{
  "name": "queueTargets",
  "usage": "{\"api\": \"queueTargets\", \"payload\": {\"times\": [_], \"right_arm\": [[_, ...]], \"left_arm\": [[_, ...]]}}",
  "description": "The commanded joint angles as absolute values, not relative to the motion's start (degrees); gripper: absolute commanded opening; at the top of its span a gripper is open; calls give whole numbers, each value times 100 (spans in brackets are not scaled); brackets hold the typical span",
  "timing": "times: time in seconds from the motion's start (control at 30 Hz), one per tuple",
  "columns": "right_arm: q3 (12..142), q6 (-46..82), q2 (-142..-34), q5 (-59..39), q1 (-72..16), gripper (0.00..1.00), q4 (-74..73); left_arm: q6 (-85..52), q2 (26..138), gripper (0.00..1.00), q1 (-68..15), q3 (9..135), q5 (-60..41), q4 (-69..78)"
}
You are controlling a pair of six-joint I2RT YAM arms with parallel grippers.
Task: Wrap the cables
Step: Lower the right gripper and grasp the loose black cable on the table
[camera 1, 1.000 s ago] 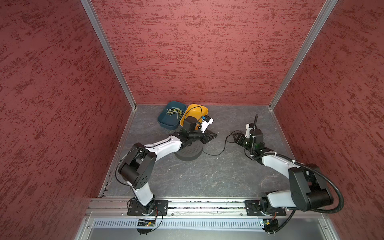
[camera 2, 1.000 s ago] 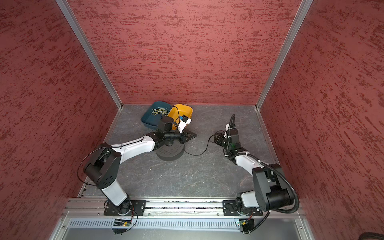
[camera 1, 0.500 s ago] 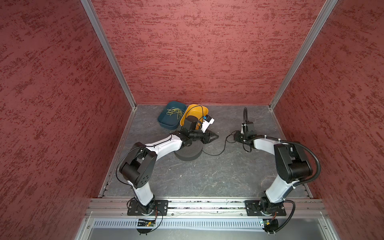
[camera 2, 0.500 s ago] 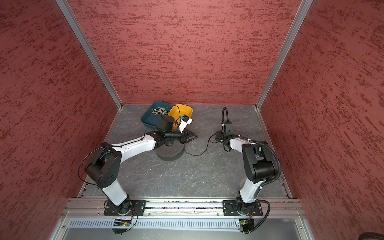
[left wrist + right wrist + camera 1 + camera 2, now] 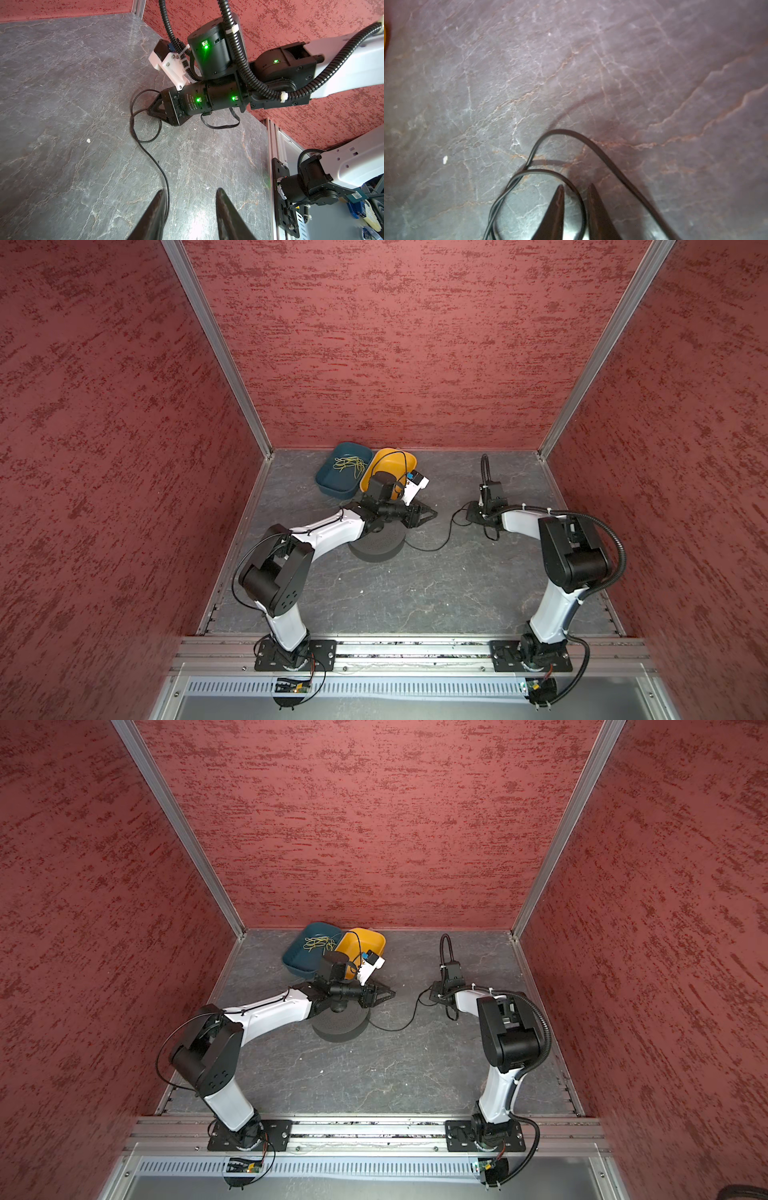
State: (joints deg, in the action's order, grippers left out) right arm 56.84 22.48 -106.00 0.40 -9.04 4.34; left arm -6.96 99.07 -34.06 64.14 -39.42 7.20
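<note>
Right gripper (image 5: 575, 187), fingers narrowed, is straddling a loop of thin black cable (image 5: 560, 131) to gather it, whether clamped I can't tell, while left gripper (image 5: 191, 190) is hovering parted.

Bright, even light; close cables (image 5: 560, 130) show no motion blur.

Both top views: high over front rail (image 5: 415, 649), looking steeply down, far off; they share the whole floor (image 5: 415, 593). Left wrist cam: mid-range, faces past its jaws to right gripper (image 5: 154, 109). Right wrist cam: v. close, floor ahead of jaws.
</note>
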Motion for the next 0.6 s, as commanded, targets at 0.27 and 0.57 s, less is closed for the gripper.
{"api": "queueTargets", "payload": {"times": [0.27,0.57], "right_arm": [[5492,2093,-10432,110,-922,0,248],[4271,1567,-8758,156,-1320,0,-1320]], "left_arm": [[-646,9870,42,-3207,6535,-4116,616],[-412,10082,34,-2918,7014,-4784,-36]]}}
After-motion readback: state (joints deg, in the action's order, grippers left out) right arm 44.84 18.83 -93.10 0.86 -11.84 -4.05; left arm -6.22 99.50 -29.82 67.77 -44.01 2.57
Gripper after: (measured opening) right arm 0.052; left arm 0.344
